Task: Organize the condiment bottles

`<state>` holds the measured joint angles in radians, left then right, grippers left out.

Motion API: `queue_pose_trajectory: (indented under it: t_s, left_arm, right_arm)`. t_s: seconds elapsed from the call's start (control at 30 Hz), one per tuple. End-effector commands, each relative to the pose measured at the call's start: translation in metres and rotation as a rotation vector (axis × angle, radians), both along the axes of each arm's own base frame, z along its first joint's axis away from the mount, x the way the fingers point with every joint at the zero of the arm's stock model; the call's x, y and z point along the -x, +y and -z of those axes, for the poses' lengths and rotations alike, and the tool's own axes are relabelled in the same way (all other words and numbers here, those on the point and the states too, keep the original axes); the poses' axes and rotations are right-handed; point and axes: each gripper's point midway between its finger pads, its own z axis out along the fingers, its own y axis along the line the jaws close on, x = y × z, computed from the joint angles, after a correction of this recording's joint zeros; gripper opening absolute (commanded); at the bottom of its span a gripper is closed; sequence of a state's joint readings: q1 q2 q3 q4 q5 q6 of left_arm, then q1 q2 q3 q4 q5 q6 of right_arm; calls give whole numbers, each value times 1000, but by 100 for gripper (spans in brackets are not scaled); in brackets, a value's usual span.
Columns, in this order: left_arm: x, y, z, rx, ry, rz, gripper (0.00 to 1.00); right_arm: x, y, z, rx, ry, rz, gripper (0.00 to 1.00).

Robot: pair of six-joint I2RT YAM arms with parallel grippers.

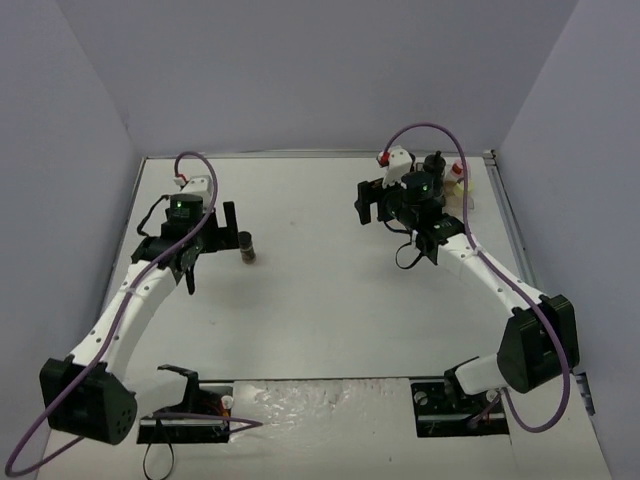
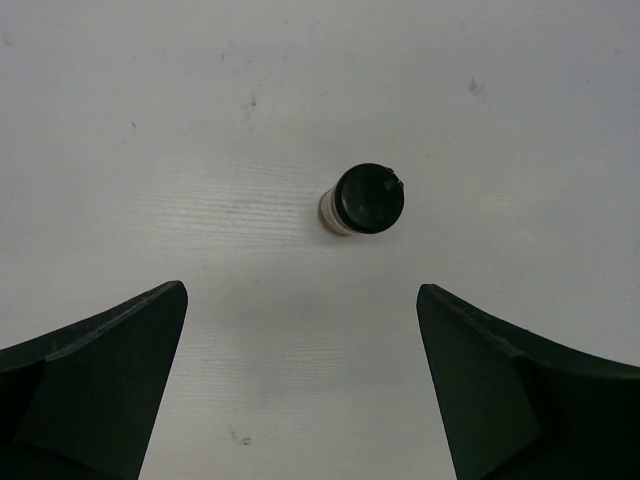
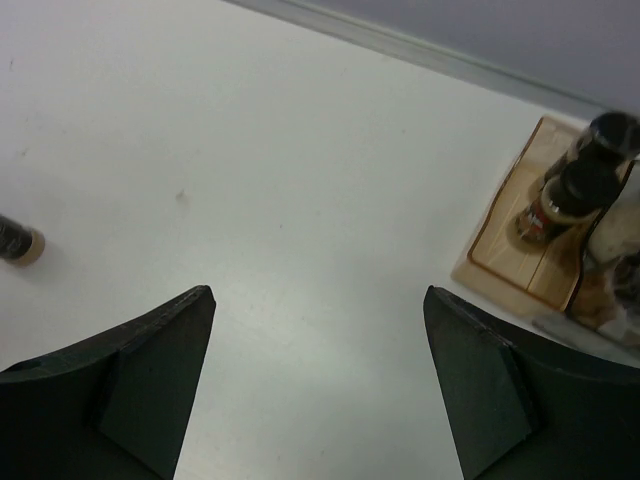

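The left wrist camera looks down at a slant on a lone jar (image 2: 366, 199) with a black cap. The jar stands upright on the white table (image 2: 120, 120). It is just ahead of the left gripper (image 2: 300, 287), a little to the right of its centre line and beyond the fingertips. The two dark fingers are spread wide, touching nothing and holding nothing.

The right wrist camera shows what the left one cannot: a tray (image 3: 505, 262) with an amber compartment, ahead and to the right of the right gripper (image 3: 318, 290). Two black-capped jars (image 3: 572, 196) stand upright in that compartment, one behind the other. More items sit at the tray's right end, too blurred and cut off to identify. The lone jar appears again as a small shape at the far left edge, well apart from this gripper. The right gripper's fingers are also spread wide and empty, above bare table.

Only the overhead camera shows both arms at once. The left arm reaches toward the lone jar on the left half of the table. The right arm is raised near the far right corner and hides most of the tray, where a jar with a pinkish-red cap (image 1: 458, 172) peeks out.
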<state>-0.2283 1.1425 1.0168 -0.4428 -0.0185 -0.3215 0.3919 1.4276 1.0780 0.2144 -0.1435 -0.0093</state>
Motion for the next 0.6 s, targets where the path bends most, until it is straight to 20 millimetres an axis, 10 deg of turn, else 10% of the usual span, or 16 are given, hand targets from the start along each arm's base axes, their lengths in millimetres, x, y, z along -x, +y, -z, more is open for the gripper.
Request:
queue_pose_trajectory:
  t_s: [0.0,0.57]
  left_arm:
    - [-29,-24,-13,133,-2,-19,97]
    - [-64,-44,42,39,155,-116,97]
  right_arm:
    - [24,0,-36,-119,-104,1,83]
    - [83,-29,-39,-188,-170,39,85]
